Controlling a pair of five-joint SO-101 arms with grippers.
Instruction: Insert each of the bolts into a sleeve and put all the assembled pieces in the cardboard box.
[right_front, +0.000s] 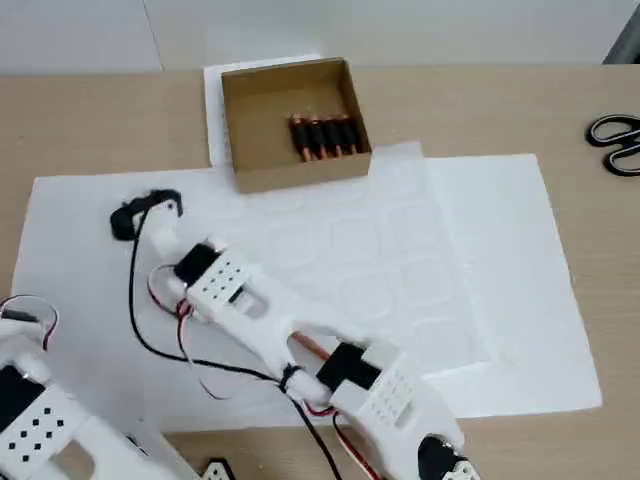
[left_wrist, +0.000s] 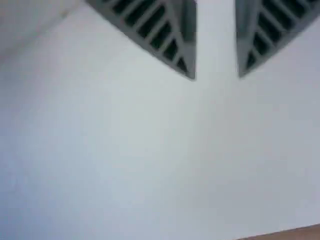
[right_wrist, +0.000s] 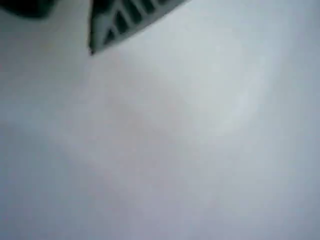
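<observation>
Light wood bench (right_front: 100, 120), with a big white sheet (right_front: 500, 250) spread over most of it. Black scissors (right_front: 615, 143) sit at its far edge. Plain whitish wall (right_front: 300, 25) behind, soft even light.

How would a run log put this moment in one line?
assembled pieces: in cardboard box | left gripper: fingers open, over white sheet
</observation>
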